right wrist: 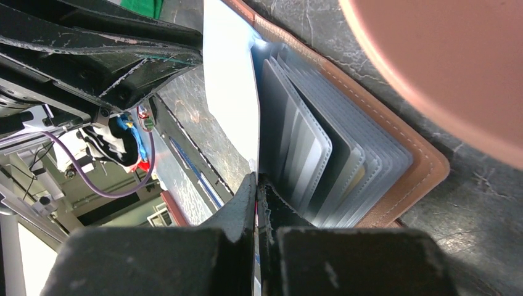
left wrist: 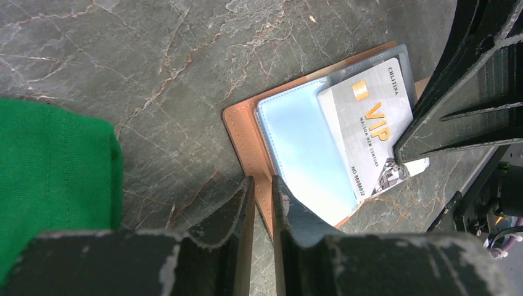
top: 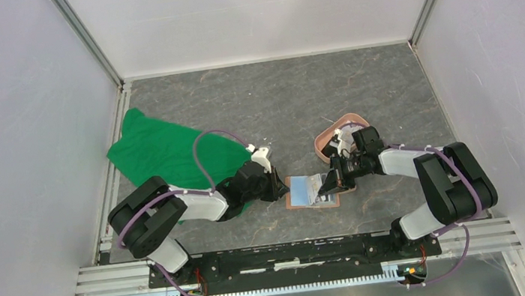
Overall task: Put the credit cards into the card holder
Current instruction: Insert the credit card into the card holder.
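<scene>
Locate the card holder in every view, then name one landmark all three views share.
Top external: card holder lies open mid-table, right of the green cloth.
Left wrist: centre-right, open, blue pocket up.
Right wrist: centre-right, clear sleeves fanned over tan cover.
Shared landmark: green cloth, left in the first two, top-edge sliver in the third.

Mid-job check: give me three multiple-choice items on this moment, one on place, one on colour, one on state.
1. In the top view, the green cloth lies: A on the card holder; B left of it; C right of it.
2. The card in the right gripper is: A red; B black; C silver.
3. The card holder is: A open; B snapped shut; C standing on edge.
Key: B, the cloth sits clear to the holder's left; C, the card's face is silver with VIP lettering; A, its clear sleeves fan out.
</scene>
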You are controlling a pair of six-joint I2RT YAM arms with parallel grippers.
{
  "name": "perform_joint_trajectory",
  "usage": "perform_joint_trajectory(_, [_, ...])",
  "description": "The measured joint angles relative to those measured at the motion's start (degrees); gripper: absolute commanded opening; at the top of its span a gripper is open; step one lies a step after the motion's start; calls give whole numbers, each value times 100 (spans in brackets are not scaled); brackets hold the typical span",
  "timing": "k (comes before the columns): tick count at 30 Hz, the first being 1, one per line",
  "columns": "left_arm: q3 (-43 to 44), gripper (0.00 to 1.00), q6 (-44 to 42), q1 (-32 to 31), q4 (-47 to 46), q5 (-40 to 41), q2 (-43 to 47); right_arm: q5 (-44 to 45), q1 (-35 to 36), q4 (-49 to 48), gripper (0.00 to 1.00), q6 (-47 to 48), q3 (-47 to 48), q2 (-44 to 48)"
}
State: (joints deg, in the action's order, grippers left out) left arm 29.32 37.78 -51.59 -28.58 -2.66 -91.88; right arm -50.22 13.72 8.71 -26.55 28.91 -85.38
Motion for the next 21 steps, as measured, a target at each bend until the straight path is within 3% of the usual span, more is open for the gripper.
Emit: perform_joint_trajectory(21, [31,20,-9,-2,2,-68,-35,142,46,-319,0,-192,-179,103])
